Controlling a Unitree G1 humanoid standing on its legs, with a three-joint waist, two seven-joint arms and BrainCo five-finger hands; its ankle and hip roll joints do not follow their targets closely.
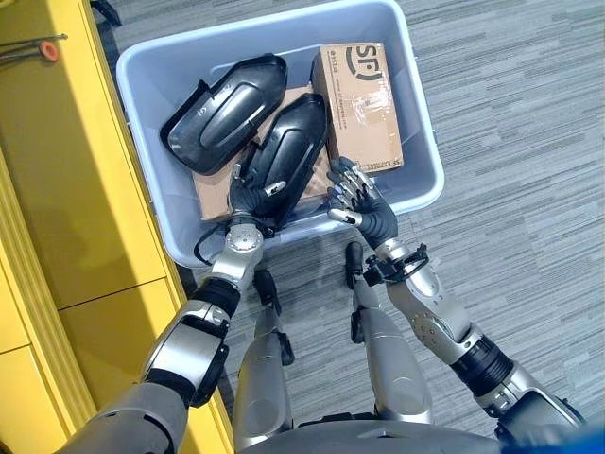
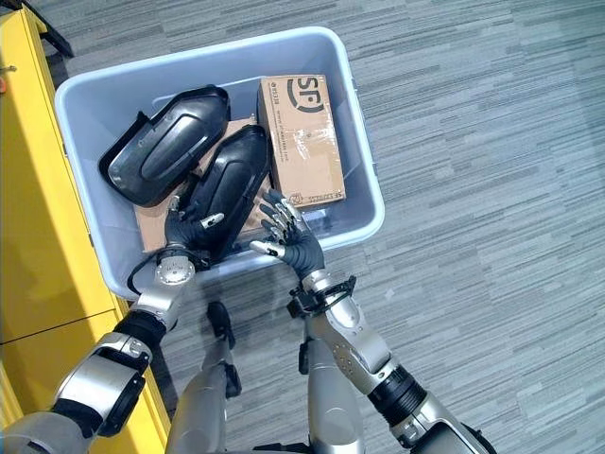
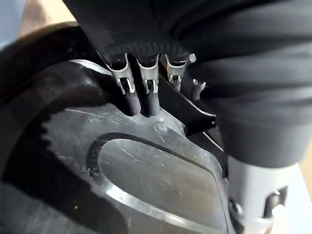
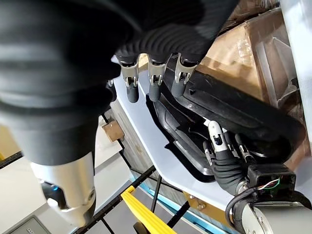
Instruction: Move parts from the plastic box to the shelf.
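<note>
Left eye view had both hands at the near wall of the plastic box (image 1: 416, 180). The left hand (image 1: 248, 197) rested on the near end of a black part (image 1: 288, 151), its fingers (image 3: 130, 95) open on the glossy shell. The right hand (image 1: 357, 201) hovered just beside it, fingers loosely spread, holding nothing. Farther in lay a second black part (image 1: 222, 113) and a cardboard carton (image 1: 357, 104). A yellow shelf (image 1: 66, 189) stood at the robot's left.

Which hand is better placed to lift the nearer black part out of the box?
Left. The left hand already rests on the nearer black part; the right hand hovers open beside it.
</note>
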